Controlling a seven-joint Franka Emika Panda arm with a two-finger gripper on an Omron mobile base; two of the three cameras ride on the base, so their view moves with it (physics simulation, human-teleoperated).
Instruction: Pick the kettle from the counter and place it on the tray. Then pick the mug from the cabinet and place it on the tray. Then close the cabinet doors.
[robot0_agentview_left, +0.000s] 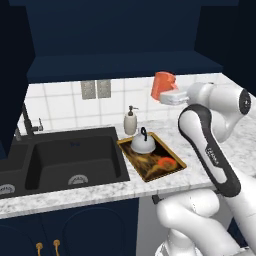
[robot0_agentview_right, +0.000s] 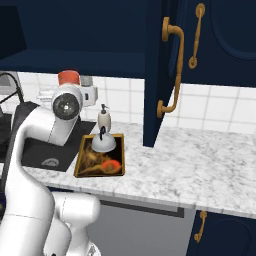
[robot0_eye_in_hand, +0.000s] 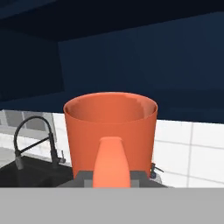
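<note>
The orange-red mug (robot0_agentview_left: 163, 84) hangs in the air just below the navy cabinet shelf (robot0_agentview_left: 125, 65), and my gripper (robot0_agentview_left: 166, 93) is shut on it. In the hand view the mug (robot0_eye_in_hand: 109, 127) stands upright with its loop handle facing the camera, between the dark fingertips (robot0_eye_in_hand: 83, 177). The silver kettle (robot0_agentview_left: 142, 142) with its black handle sits on the far end of the tray (robot0_agentview_left: 132, 161), on the marble counter (robot0_agentview_left: 100, 192) right of the sink. From the right, the mug (robot0_agentview_right: 68, 77) is above the arm's joint and up to the left of the kettle (robot0_agentview_right: 103, 142). A cabinet door (robot0_agentview_right: 155, 75) stands open.
A cream soap bottle (robot0_agentview_left: 130, 121) stands behind the tray by the tiled wall. The black sink (robot0_agentview_left: 65, 160) and its faucet (robot0_agentview_left: 27, 122) lie to the left. The open door's brass handle (robot0_agentview_right: 175, 70) juts over the counter at right.
</note>
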